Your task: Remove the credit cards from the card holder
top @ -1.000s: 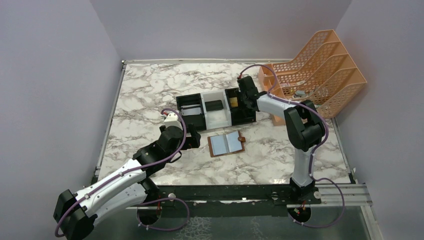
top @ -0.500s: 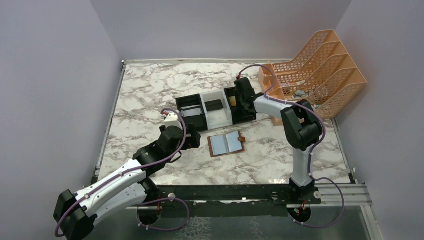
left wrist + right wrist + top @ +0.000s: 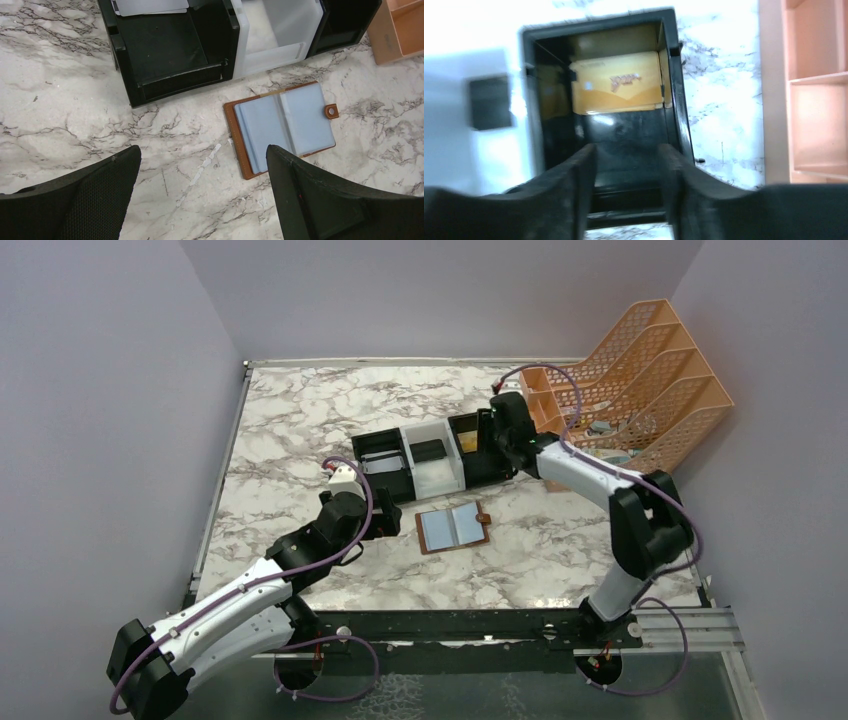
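The card holder [image 3: 453, 527] lies open on the marble bench [image 3: 300, 420] just before the three-bin tray [image 3: 117, 55] holding the credit cards [image 3: 616, 82], an orange rack [image 3: 640, 370] beside it, the left tool [image 3: 202, 200] spread wide nearby and the right tool [image 3: 626, 185] slightly parted, empty, over the right bin.

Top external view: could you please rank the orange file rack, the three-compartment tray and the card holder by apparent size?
1. orange file rack
2. three-compartment tray
3. card holder
The rack rises toward the camera, which may flatter it somewhat.
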You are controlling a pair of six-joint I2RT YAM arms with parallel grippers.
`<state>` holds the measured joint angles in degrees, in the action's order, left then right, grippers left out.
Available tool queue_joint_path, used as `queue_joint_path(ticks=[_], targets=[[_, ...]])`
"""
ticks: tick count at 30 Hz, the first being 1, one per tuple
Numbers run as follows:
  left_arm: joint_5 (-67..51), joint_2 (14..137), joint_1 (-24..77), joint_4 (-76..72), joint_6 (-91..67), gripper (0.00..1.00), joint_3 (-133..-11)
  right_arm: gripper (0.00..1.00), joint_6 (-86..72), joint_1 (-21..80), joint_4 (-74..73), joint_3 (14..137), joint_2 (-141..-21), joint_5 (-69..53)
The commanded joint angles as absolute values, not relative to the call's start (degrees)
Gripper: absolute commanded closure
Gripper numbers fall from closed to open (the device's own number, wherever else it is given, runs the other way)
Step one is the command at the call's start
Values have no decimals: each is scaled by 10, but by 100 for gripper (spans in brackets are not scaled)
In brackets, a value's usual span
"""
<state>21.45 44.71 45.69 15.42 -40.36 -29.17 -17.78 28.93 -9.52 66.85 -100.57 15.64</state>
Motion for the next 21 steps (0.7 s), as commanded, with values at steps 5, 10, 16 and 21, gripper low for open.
queue_joint_path(ticks=[5, 10, 16, 21], targets=[[198, 447, 452, 130, -408, 1, -283, 12, -252, 294, -2, 496, -776, 45], [194, 463, 452, 127, -413, 1, -289, 21, -309, 318, 47, 406, -710, -54], [210, 464, 452, 132, -419, 1, -286, 25, -307, 428, 32, 383, -731, 20], [213, 462, 452, 147, -427, 1, -295, 29, -278, 498, 4, 443, -822, 60]])
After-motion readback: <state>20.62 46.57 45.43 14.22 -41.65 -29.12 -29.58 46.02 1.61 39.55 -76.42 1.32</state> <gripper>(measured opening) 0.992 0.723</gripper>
